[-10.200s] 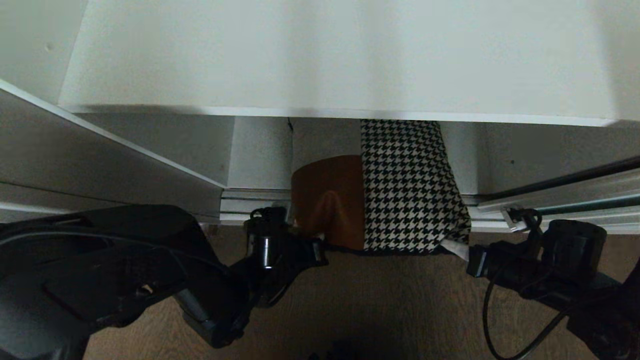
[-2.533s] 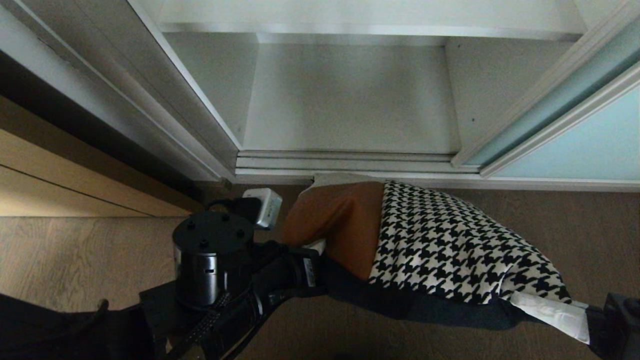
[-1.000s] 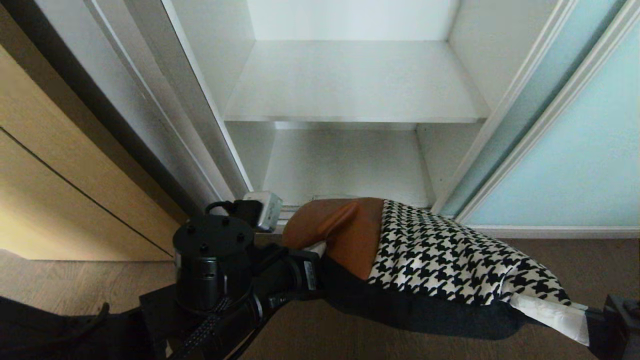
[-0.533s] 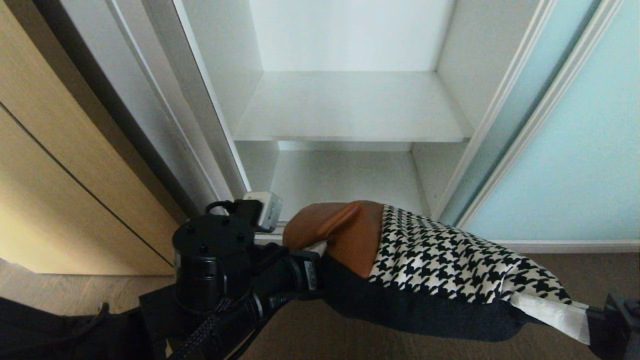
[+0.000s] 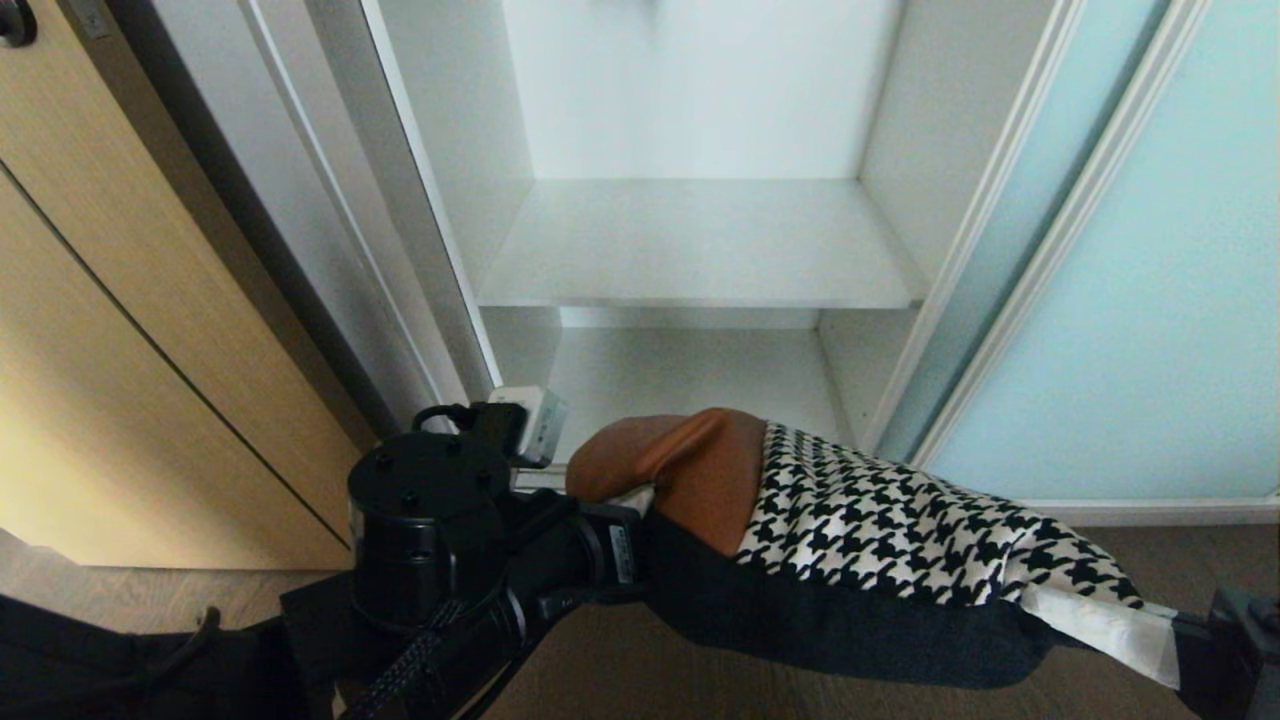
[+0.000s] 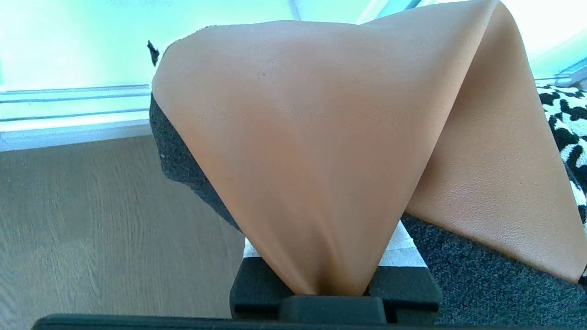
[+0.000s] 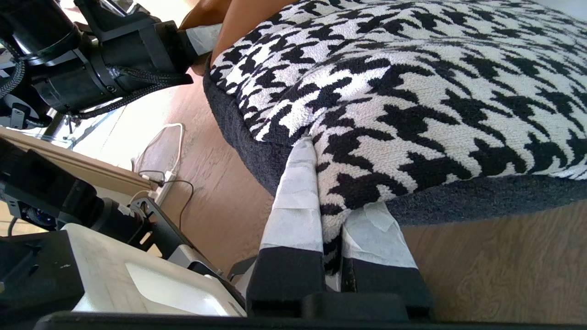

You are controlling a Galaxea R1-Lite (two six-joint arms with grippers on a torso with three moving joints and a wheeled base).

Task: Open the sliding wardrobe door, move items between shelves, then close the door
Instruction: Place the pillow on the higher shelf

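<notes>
Since a moment ago the head camera has tipped upward, so the whole wardrobe opening sits lower in the picture and more of the white back wall shows above the upper shelf [image 5: 700, 245]; the cushion [image 5: 860, 520] and both arms keep the same place in the view. The cushion hangs in the air in front of the open wardrobe, above the wooden floor [image 5: 620, 670], its tan leather-like end toward the robot's left, its black-and-white houndstooth part toward the right and its black back turned downward. The left gripper [image 5: 625, 500] is clamped on the tan corner; in the left wrist view the leather bunches into a pinched fold between the white-taped fingers [image 6: 403, 250]. The right gripper [image 5: 1150, 625] is closed on the houndstooth corner, its taped fingers [image 7: 296, 211] squeezing the fabric edge from both sides. Behind the cushion lies the lower shelf [image 5: 690, 380], bare where it can be seen, with the upper shelf above it. The sliding wardrobe door [image 5: 1140, 300], frosted pale aqua glass in a slim pale frame, stands pushed to the right of the opening. To the left of the opening is a light wooden door [image 5: 130, 370].
</notes>
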